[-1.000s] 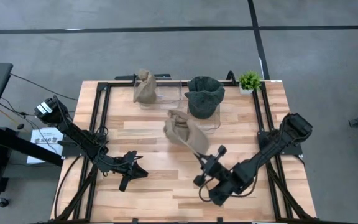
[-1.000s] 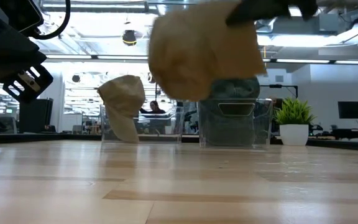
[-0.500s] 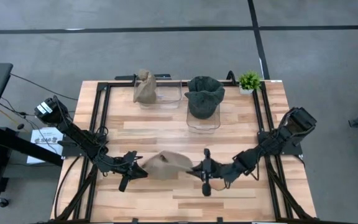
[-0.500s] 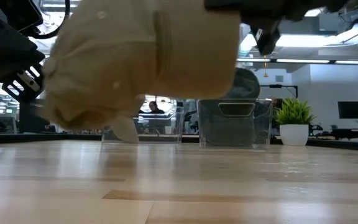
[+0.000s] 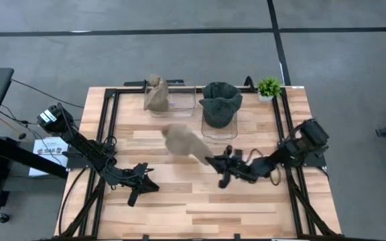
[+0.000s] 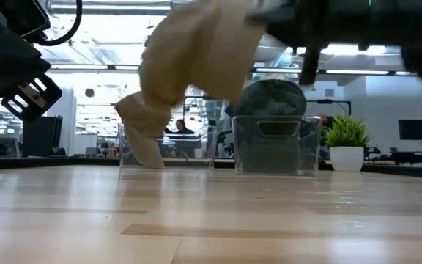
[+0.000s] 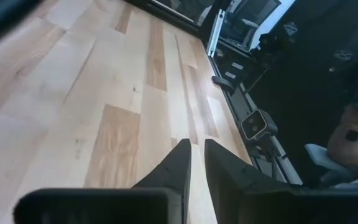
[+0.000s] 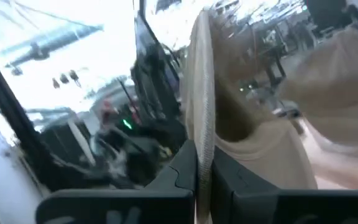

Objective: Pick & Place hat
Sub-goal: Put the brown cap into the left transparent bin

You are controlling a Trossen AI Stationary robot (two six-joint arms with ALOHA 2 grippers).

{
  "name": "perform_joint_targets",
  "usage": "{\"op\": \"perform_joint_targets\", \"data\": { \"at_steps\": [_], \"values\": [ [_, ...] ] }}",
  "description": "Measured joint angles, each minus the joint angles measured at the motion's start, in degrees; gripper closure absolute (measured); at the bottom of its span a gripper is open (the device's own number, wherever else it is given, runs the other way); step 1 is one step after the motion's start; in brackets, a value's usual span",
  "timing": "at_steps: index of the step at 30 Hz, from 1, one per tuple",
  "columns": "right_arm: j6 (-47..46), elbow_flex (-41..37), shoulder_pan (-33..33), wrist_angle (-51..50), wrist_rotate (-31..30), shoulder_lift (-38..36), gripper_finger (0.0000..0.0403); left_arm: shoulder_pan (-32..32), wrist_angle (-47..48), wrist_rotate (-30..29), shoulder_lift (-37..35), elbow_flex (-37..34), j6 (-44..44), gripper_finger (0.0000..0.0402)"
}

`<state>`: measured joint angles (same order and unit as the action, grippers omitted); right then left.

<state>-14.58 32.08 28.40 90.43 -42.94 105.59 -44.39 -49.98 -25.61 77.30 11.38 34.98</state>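
Tan hat [image 5: 183, 141], dark green hat [image 5: 220, 102]

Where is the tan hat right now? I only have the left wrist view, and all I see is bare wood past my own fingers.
Observer: The tan hat hangs above the table's middle, clamped in the right gripper.
Operator: Is it gripped firmly?
Observer: The right wrist view shows both fingers shut on the hat's edge.
Operator: What's in the bins?
Observer: The right clear bin holds a dark green hat; another tan hat sits at the left clear bin.
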Motion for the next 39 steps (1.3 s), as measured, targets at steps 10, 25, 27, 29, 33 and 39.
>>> {"op": "perform_joint_targets", "data": {
  "at_steps": [10,25,27,29,33,39],
  "values": [
    [0.11,6.24,-3.59,0.00,14.16,4.97,0.0397,-0.34,-0.07,-0.41,0.00,0.00,-0.15,0.0358],
    [11.42,9.66,-5.31,-0.65,47.20,-3.00,0.0400,-0.97,-0.08,-0.50,0.00,0.00,-0.15,0.0358],
    [11.14,8.75,-6.52,-3.03,49.01,-8.14,0.0400,-0.95,-0.09,-0.50,0.00,0.00,-0.15,0.0358],
    [11.25,7.47,-7.52,-9.09,48.99,-15.01,0.0401,-0.95,-0.17,-0.50,0.00,0.00,-0.15,0.0358],
    [13.54,6.64,-8.63,-30.90,45.94,-30.28,0.0401,-0.95,-0.22,-0.50,0.00,0.00,-0.16,0.0358],
    [23.79,6.62,-3.03,-53.63,33.01,-50.64,0.0401,-0.95,-1.47,-0.50,0.00,0.00,-0.26,0.0358]
  ]
}}
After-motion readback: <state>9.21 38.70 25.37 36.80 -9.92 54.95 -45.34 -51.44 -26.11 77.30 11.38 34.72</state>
